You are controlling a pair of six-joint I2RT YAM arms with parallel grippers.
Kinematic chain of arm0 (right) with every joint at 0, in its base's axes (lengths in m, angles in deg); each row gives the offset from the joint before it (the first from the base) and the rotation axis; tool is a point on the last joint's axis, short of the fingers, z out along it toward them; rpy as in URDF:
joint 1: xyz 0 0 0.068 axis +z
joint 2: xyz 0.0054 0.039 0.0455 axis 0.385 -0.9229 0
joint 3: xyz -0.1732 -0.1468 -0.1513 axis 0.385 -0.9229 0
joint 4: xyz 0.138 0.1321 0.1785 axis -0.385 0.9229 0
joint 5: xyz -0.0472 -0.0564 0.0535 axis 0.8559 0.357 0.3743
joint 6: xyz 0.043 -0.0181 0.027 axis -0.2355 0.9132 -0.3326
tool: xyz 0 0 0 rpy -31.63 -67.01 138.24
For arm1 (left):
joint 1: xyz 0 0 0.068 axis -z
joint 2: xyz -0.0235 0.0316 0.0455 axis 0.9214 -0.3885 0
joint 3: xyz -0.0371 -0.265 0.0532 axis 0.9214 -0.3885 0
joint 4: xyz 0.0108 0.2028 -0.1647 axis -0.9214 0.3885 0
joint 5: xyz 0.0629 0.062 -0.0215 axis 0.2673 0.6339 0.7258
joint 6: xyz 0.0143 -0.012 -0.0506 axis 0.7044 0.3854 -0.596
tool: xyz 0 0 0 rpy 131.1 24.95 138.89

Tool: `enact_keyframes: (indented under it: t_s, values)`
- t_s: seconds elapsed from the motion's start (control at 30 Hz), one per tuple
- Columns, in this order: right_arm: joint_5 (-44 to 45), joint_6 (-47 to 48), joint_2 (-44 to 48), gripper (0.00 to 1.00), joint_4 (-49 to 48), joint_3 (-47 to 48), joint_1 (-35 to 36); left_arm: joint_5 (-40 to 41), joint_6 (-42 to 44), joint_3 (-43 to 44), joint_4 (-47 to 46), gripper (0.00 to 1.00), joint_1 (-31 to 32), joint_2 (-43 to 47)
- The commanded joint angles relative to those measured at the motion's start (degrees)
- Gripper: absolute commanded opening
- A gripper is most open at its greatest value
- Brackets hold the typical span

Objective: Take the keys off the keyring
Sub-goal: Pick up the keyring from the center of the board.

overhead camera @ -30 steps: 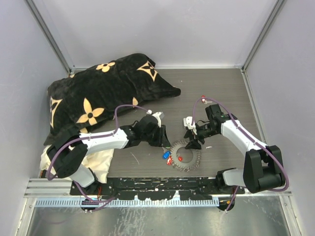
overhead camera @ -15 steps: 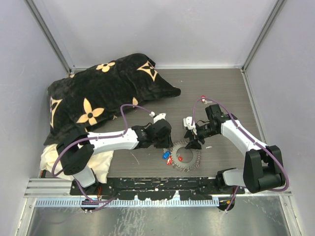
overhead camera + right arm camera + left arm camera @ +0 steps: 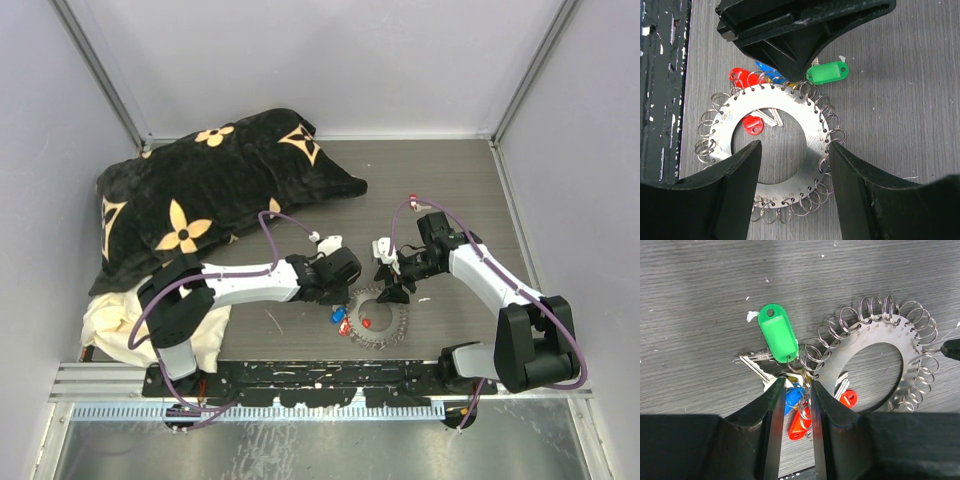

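My left claw (image 3: 796, 385) is standing narrow, with only a thin slit showing between its flat black fingers (image 3: 774, 430). The slit is straddling the bunched keys (image 3: 757, 367) at the keyring (image 3: 880, 335) rim. I cannot tell whether the pads are actually pinching anything.

The keyring is lying flat on the grey wood-grain table (image 3: 700, 300), a thin brushed-metal disc with a round hole and small wire loops springing all around its edge. A glossy green tag (image 3: 777, 335) is pointing away from the rim, clear of my fingers. A blue tag (image 3: 792, 396) and red tags (image 3: 799, 425) are crowding the slit.

My right claw (image 3: 795, 147) is spread wide, its fingers straddling the disc's far side.

Bare table is lying open beyond the green tag. The black perforated rail (image 3: 660, 75) is running close along one side of the disc, and the plush pillow (image 3: 200, 190) is sitting well apart.
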Motion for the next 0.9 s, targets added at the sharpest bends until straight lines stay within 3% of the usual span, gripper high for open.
enact_keyframes:
  t_s: [0.0,0.63,0.87]
  values:
    - [-0.5,0.8,1.8,0.62,0.1,2.0,-0.2,0.8,-0.6,2.7,-0.1,0.28,0.4,-0.5]
    - [-0.7,1.1,2.3,0.62,0.4,2.0,-0.1,-0.7,-3.4,2.4,-2.0,0.26,1.0,-2.4]
    - [-0.7,1.2,2.5,0.62,0.6,2.0,-0.1,-1.2,-3.4,2.5,-3.4,0.17,1.0,-2.6]
